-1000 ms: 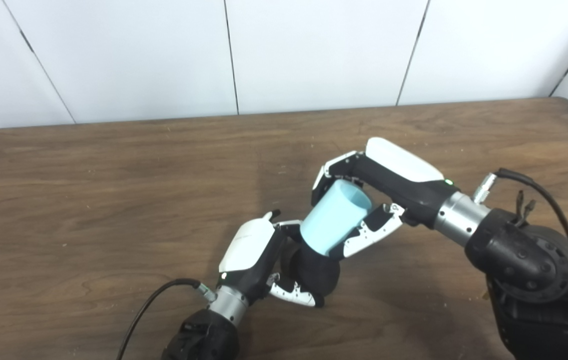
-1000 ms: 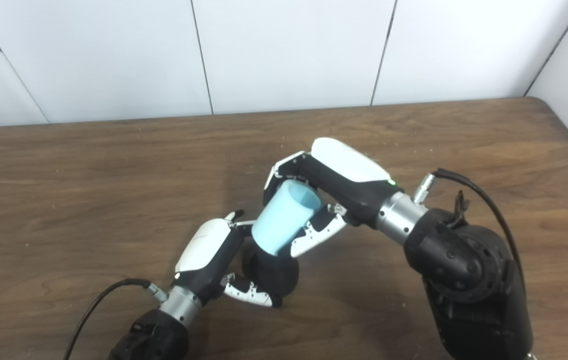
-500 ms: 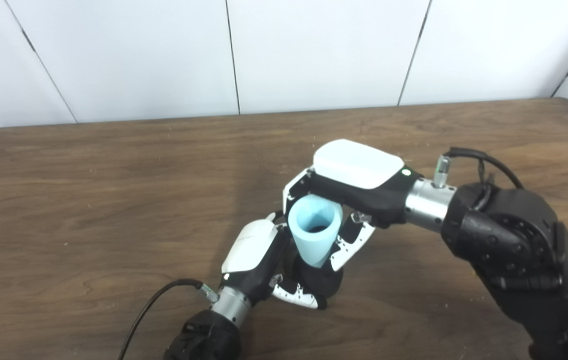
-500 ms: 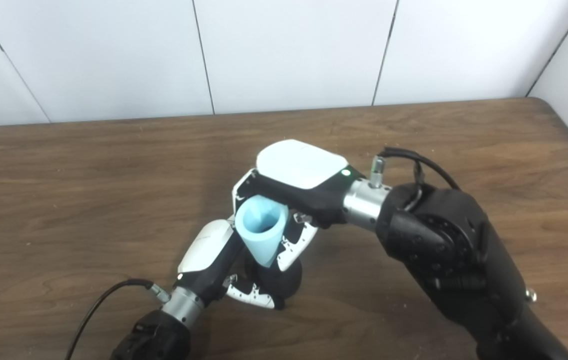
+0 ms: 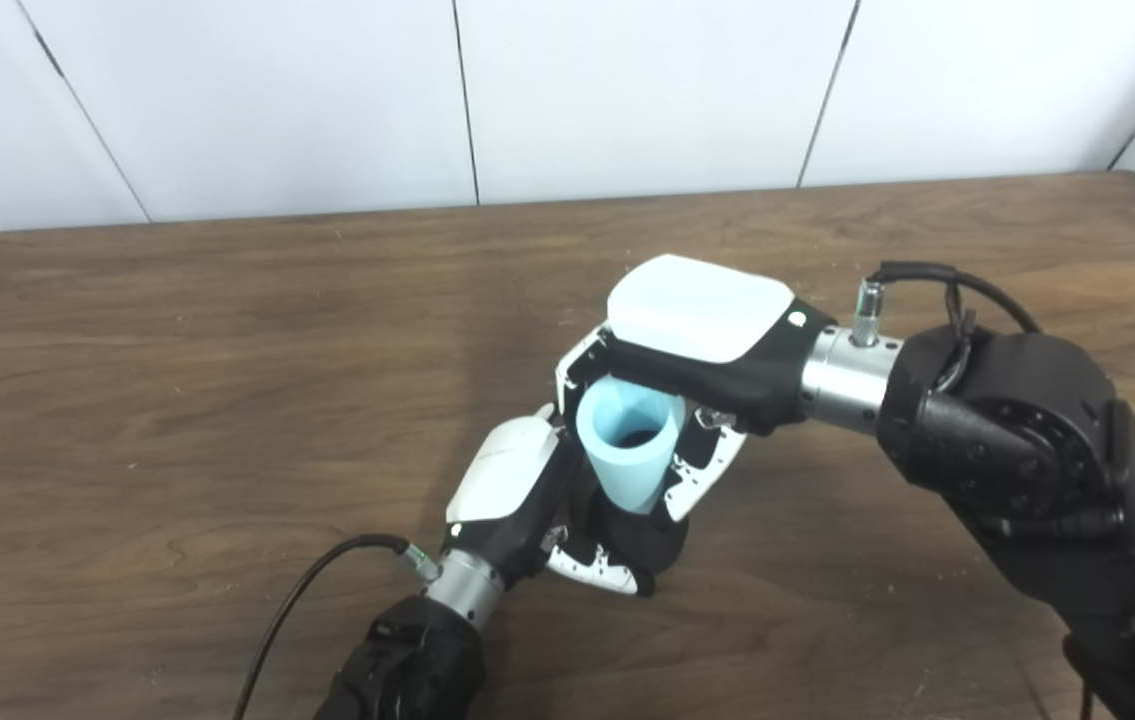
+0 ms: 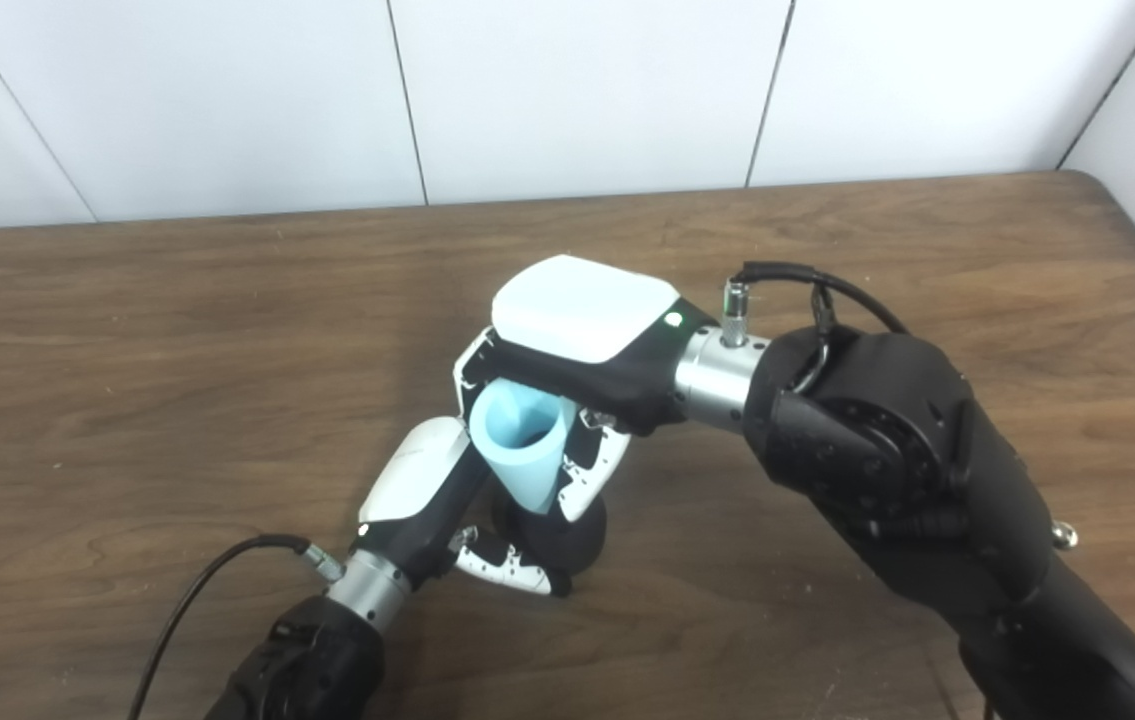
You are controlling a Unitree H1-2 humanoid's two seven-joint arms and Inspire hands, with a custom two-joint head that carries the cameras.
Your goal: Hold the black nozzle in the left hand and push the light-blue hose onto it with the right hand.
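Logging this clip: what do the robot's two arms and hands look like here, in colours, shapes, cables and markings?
Both arms are black and bulky, with silver metal wrist rings. The left hand and right hand each have a smooth white back shell over a black body, a small green light near the wrist, and white-and-black fingers. A black cable plugs in at each wrist.

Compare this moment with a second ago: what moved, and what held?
The right hand swung the light-blue hose from a slant to near upright, open end toward the camera, over the black nozzle. No grip changed: the left hand still holds the nozzle low over the table.
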